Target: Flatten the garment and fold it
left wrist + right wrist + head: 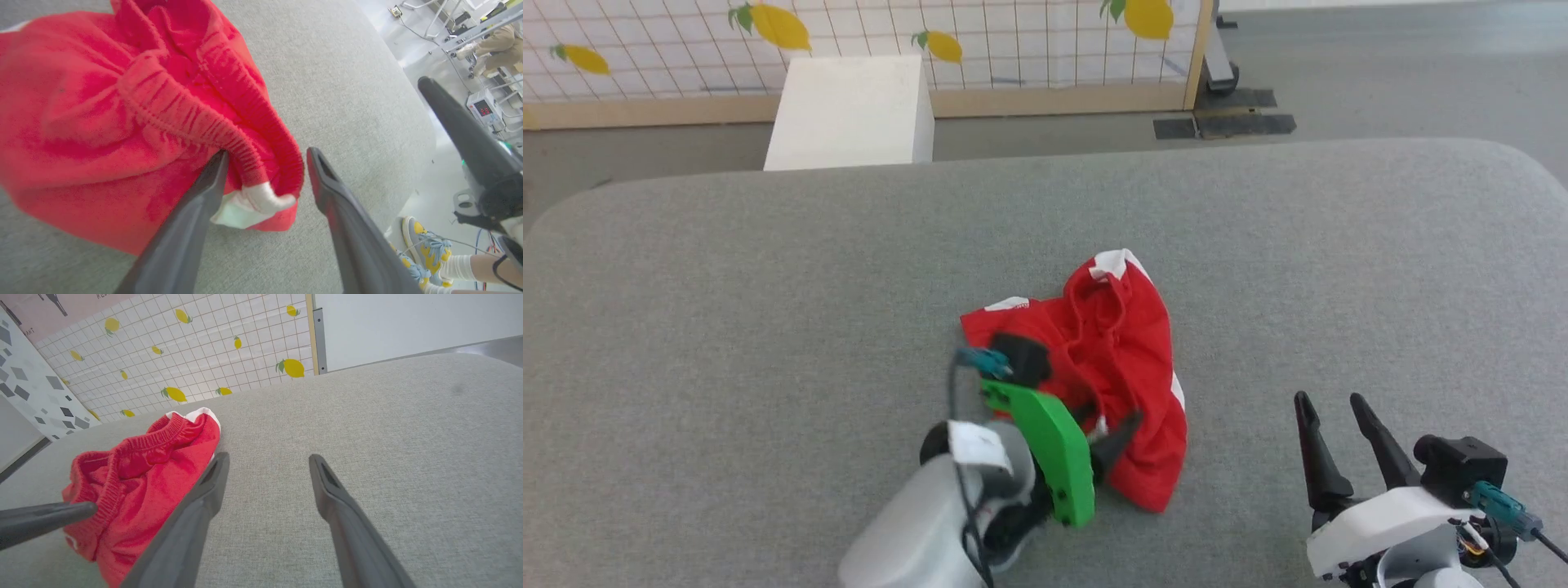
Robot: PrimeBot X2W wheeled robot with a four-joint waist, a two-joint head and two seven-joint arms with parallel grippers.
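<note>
The garment (1107,343) is a crumpled red heap with white trim, lying in the middle of the grey padded table (768,269). My left gripper (1111,420) hangs over its near edge. In the left wrist view the left gripper (266,161) is open, and a gathered fold of the elastic waistband (249,163) with a white tip lies between its fingers. My right gripper (1331,404) stands open at the lower right, off the cloth. In the right wrist view the right gripper (268,459) has bare table between its fingers, with the garment (143,473) to its left.
A white box (849,110) stands on the floor past the table's far edge, before a lemon-patterned partition (1013,41). A person's foot in a yellow shoe (425,245) is beside the table. The left gripper's finger (49,518) shows in the right wrist view.
</note>
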